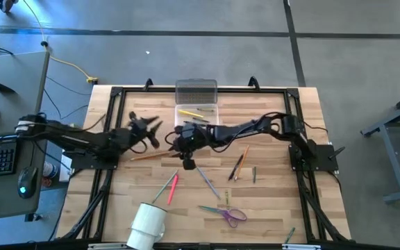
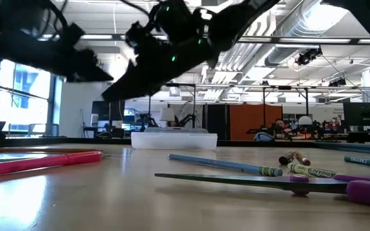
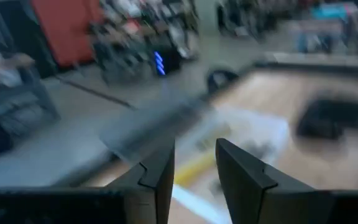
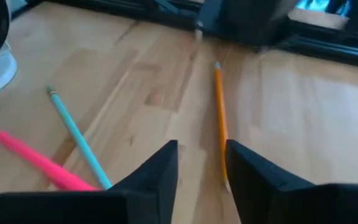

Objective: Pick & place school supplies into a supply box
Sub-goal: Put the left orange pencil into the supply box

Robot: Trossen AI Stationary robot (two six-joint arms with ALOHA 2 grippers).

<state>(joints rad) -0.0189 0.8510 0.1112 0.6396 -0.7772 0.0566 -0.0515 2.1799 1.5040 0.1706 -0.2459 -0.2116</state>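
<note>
Right wrist view: right gripper fingers apart, empty, above the table; orange pencil lies just ahead, between the fingertips.

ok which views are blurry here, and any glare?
Left wrist view: heavy motion smear; only the left gripper is crisp. High view: left gripper smeared. Low view: arms blurred, ceiling lights bright, pink marker soft up close. Right wrist view: mostly sharp on the orange pencil.

A wooden table carries a clear box, a tipped white cup, purple scissors, a pink pen and scattered pencils.
</note>
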